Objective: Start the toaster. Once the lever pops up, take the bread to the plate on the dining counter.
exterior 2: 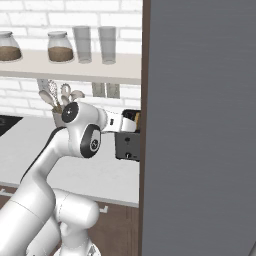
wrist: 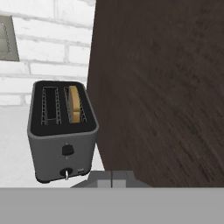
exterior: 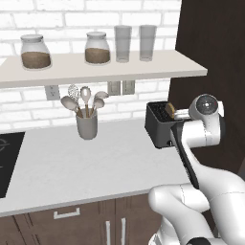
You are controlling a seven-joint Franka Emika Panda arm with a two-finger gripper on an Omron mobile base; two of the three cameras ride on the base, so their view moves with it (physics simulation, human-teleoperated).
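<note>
Closed fingertips of the gripper (wrist: 111, 178) are pressing together on nothing, hovering just before the toaster (wrist: 61, 135), to the right of its low lever (wrist: 66, 174). Bread (wrist: 75, 104) is sitting in the right slot. Dark cabinet wall (wrist: 162, 87) is crowding the toaster's right side; a utensil crock (exterior: 87, 125) is standing well apart.

The toaster (exterior: 159, 127) stands on the surface (exterior: 95, 162) against the wall, just beside a tall cabinet panel (wrist: 162, 87) on its right. The bread (wrist: 75, 104) sits in the toaster's right slot. Left of the toaster stands a crock (exterior: 87, 125), farther left a cooktop (exterior: 8, 162); above them, a shelf (exterior: 95, 72) carries jars (exterior: 36, 51) and glasses (exterior: 123, 43).
</note>
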